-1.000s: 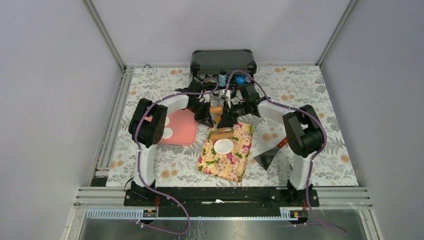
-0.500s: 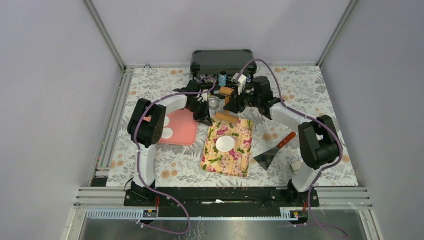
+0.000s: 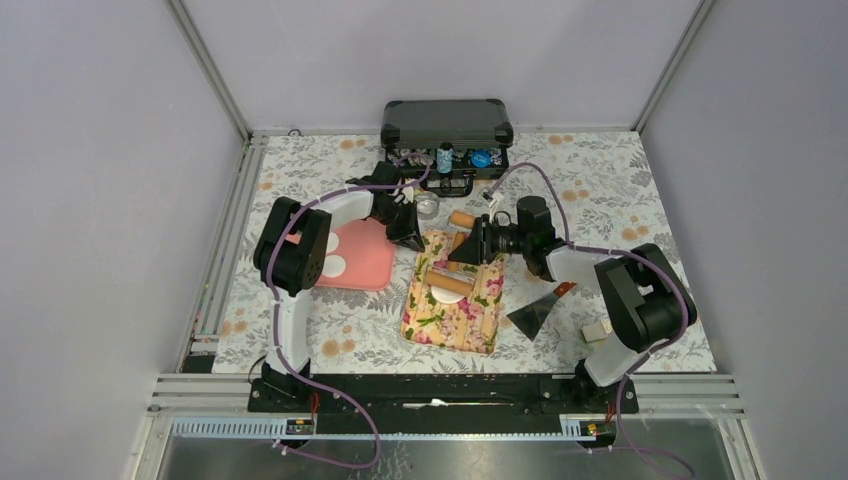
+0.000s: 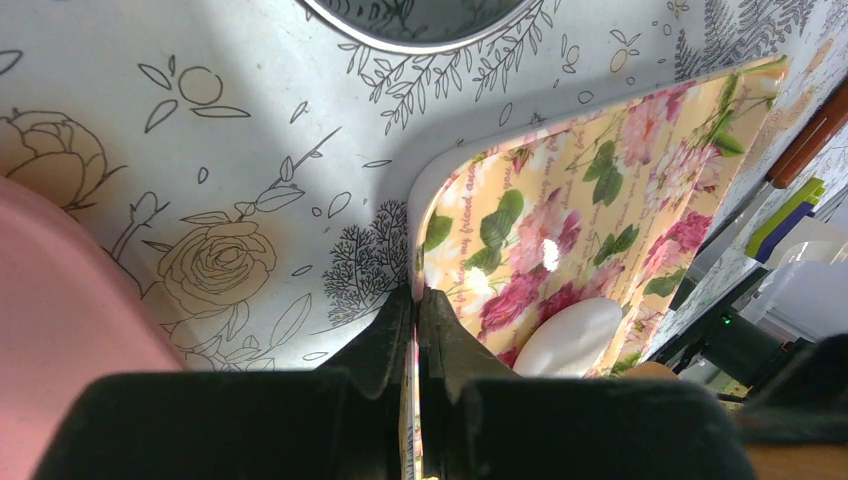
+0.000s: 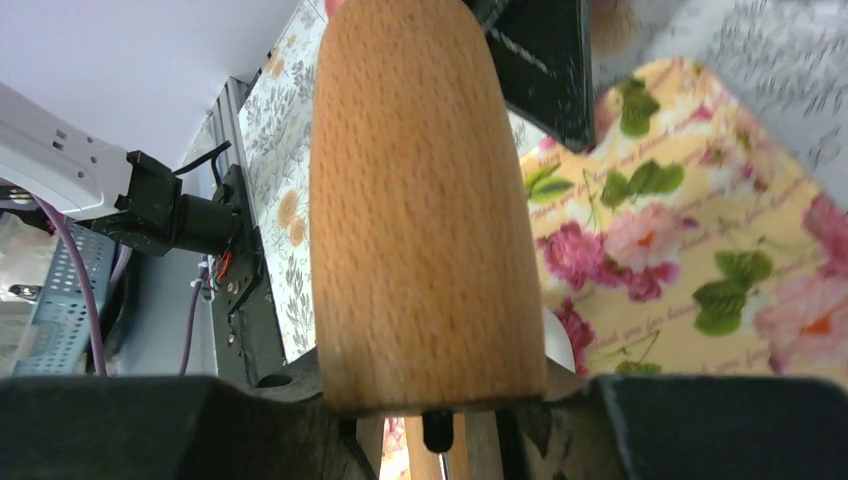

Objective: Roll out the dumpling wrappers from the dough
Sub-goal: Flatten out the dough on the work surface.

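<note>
Notably, script lettering runs across the floral board (image 4: pixel 600 170), too fine to read. Left gripper (image 4: pixel 415 295) is closed, pinching one corner of the board. Right gripper (image 3: pixel 464 250) is clamped on the pin (image 3: pixel 447 283), which shows two wooden rollers; the nearer one lies over the single wrapper (image 4: pixel 570 337) on the board. Two white rounds sit on the pink tray (image 3: pixel 372 262); whether they are flat or lumps cannot be told. One scraper (image 3: pixel 538 310) and one tin (image 3: pixel 427 205) are also present.

Held in the right gripper (image 5: pixel 430 405), the rolling pin (image 5: pixel 425 200) is bare wood, matt and finely grained. At the tips of the left gripper (image 4: pixel 415 310) the floral mat (image 4: pixel 600 190) shines glossy, perhaps laminated plastic; the dumpling wrapper (image 4: pixel 570 338) on it looks smooth and matt.
</note>
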